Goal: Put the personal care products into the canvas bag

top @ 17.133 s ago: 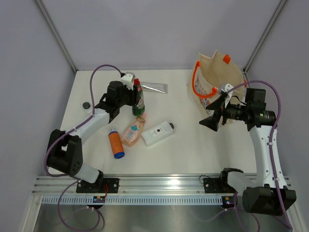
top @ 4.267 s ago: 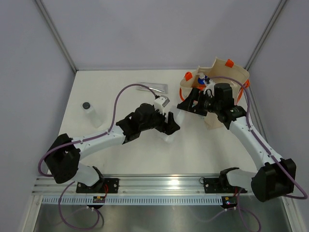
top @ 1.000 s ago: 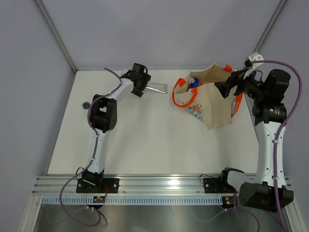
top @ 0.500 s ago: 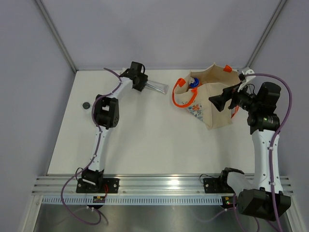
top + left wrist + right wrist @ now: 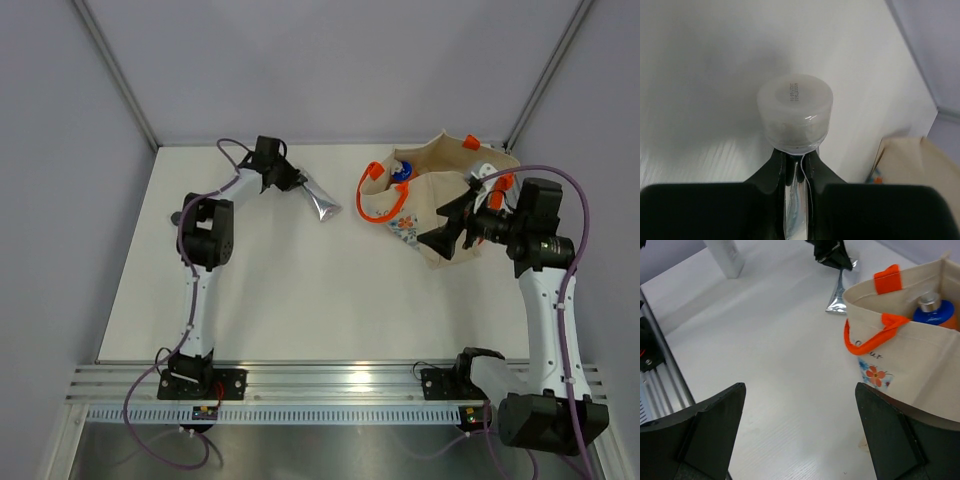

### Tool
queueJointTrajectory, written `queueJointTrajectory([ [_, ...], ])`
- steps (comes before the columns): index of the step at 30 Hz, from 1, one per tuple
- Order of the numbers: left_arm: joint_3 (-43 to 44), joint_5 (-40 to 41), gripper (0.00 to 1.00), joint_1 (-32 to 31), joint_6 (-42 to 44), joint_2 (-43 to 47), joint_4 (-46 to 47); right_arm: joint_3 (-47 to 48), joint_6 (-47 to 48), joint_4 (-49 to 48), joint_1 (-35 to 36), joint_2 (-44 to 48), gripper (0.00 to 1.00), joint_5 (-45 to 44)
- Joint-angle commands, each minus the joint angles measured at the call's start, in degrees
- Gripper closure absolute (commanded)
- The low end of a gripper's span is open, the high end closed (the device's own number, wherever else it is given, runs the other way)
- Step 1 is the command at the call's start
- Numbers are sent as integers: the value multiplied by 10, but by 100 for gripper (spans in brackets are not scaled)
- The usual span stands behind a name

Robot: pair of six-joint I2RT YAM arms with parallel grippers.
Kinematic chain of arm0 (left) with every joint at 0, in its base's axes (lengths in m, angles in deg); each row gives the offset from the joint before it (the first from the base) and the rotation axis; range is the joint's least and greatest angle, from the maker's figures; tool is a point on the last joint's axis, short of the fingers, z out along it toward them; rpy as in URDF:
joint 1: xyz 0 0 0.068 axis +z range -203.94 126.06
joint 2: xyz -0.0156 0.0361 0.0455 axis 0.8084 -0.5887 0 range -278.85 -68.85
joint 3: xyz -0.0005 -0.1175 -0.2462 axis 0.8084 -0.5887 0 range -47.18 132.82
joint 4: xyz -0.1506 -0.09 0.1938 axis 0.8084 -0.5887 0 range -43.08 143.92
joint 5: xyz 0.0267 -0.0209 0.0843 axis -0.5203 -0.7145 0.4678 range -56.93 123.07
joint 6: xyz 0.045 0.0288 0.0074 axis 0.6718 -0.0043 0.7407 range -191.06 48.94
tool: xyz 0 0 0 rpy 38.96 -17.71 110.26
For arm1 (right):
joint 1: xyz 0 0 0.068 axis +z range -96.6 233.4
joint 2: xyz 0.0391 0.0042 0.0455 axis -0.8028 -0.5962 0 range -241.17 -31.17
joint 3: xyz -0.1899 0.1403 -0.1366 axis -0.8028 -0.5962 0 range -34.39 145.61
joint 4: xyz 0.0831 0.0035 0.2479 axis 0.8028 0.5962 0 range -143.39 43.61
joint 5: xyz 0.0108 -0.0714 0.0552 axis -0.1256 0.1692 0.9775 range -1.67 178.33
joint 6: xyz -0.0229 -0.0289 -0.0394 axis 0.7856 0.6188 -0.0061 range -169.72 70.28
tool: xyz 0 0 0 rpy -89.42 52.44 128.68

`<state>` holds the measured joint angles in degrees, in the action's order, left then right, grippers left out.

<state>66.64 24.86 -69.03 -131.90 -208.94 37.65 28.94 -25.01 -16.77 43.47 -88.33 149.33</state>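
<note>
Since half a second ago the left hand [image 5: 283, 175] has swung the silver tube [image 5: 315, 197] round. It lay along the back edge of the bench [image 5: 300, 290] before; now its crimped end angles forward and toward the canvas bag [image 5: 430, 200]. The right hand [image 5: 443, 236] has barely moved.

Left wrist cam: the left hand [image 5: 795, 159] is pinched narrow on the tube [image 5: 795, 112] just behind its translucent cap, and the cap points toward the camera. I can see a corner of the bag [image 5: 902, 155] at the lower right.

The tube is left of the bag and apart from it, with its crimped end the part closest to the bag's orange handle [image 5: 378, 205].

Right wrist cam: the right hand [image 5: 800, 390] is spread wide, holding nothing and clear of the cloth. The bag [image 5: 910, 355] is just beyond and to the right of it. Past the bag's left corner I can see the tube [image 5: 840, 292].

The bag stands upright with its mouth open. The orange cylinder [image 5: 937, 312] is inside, blue cap up, by the left rim [image 5: 403, 172]. I can't make out the rest of the interior.
</note>
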Motion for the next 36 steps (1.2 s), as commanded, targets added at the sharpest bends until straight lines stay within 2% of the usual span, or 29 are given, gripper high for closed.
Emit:
queueJointTrajectory([
  [1,-113,-147,98,5,110,114,62,25,114,114,71,-14,1,-8],
  [4,-228,-187,100,6,161,208,99,21,96,115,154,-27,0,-86],
  [5,-256,-193,100,5,181,230,101,17,62,93,203,-38,1,-103],
  [7,-342,-229,100,5,192,275,135,19,23,66,243,-65,1,-133],
  [10,-428,-269,100,3,177,366,204,30,-97,-1,308,-121,0,-140],
  [11,-484,-276,100,0,159,413,226,25,-186,-56,321,-132,1,-143],
  [14,-571,-301,100,-12,129,495,295,1,-320,-176,386,-161,1,-225],
  [16,-607,-306,100,-18,108,532,339,-1,-359,-224,431,-188,1,-297],
  [19,-658,-307,100,-27,78,594,377,18,-413,-250,455,-241,1,-330],
  [22,-679,-310,100,-40,56,632,397,40,-455,-276,457,-289,1,-337],
  [25,-686,-312,100,-45,28,654,425,49,-454,-304,460,-319,1,-331],
  [30,-680,-317,100,-51,12,656,443,61,-474,-342,460,-347,1,-237],
  [32,-683,-320,99,-52,-6,649,460,57,-484,-377,460,-357,7,-183],
  [33,-683,-321,96,-52,-9,647,469,57,-484,-384,460,-361,10,-164],
  [34,-682,-321,93,-52,-11,645,471,55,-483,-391,460,-360,20,-143],
  [35,-680,-319,89,-52,-14,644,472,52,-476,-391,460,-358,23,-133],
  [36,-680,-320,83,-52,-17,644,479,51,-467,-389,459,-356,29,-108],
])
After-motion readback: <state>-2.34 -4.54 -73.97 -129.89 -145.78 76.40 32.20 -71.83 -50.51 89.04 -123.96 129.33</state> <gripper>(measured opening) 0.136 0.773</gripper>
